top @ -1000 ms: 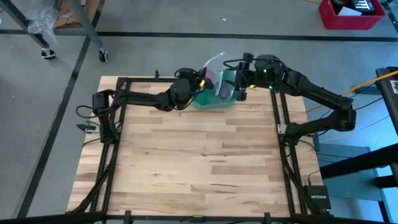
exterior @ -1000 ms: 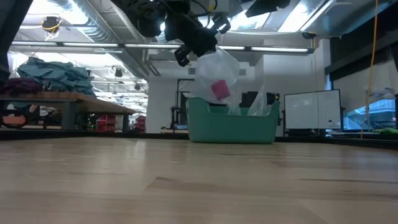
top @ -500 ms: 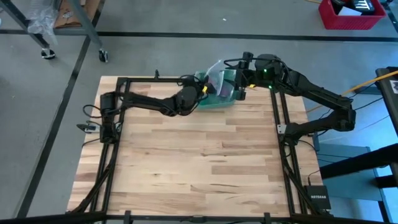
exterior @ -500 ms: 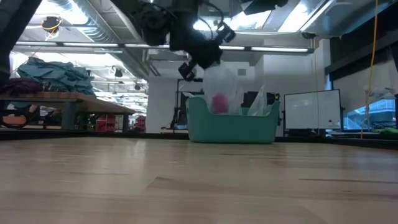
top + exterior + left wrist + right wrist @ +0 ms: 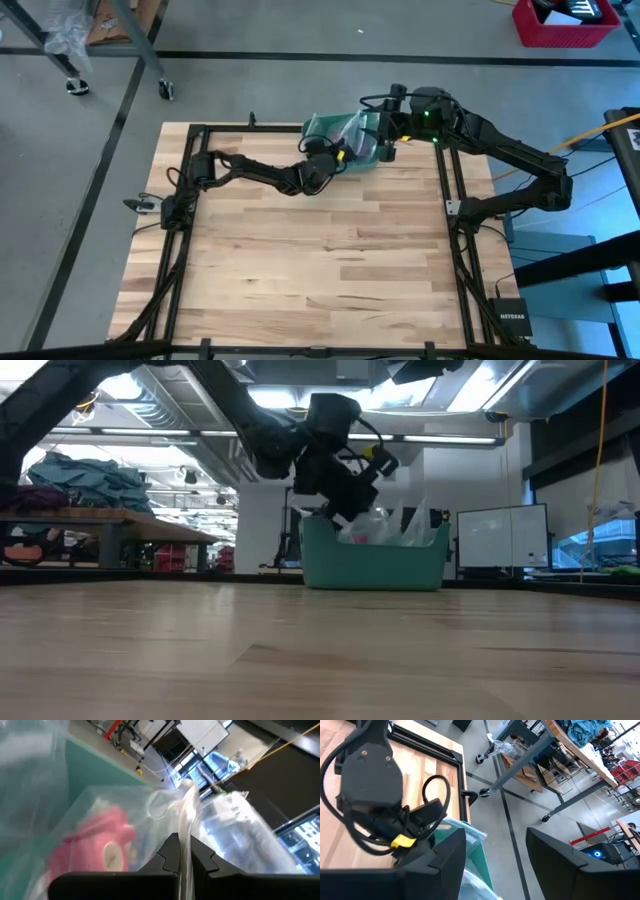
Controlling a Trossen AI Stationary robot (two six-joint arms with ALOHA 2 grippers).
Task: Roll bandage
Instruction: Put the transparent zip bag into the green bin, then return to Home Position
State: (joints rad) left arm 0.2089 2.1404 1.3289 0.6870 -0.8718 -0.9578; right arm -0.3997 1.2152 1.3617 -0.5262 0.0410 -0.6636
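Note:
The pink bandage roll lies inside a clear crinkly plastic bag. My left gripper is shut on the bag at the green bowl's near-left rim. In the low view the bag sits down in the bowl, with the pink roll just above the rim, under my left gripper. My right gripper is part open, well above the bowl's right rim. It shows in its own wrist view. My left gripper pinches a gathered fold of the clear bag between its two fingers; several thin layers run out past the fingertips. The bag with the roll lies beyond the fingers, down in the bowl. My right gripper: it does not touch the bowl's rim.
The bowl stands at the table's far edge, between the two arms. The black frame rails run along the table's sides. The wooden table top lies bare on the near side. A rolling cart stands on the floor beyond the table.
My left gripper has gone toward the table's right edge and down to the bowl, still shut on the bag. The bag with the pink roll hung above the bowl's left rim. It now sits down inside the bowl.

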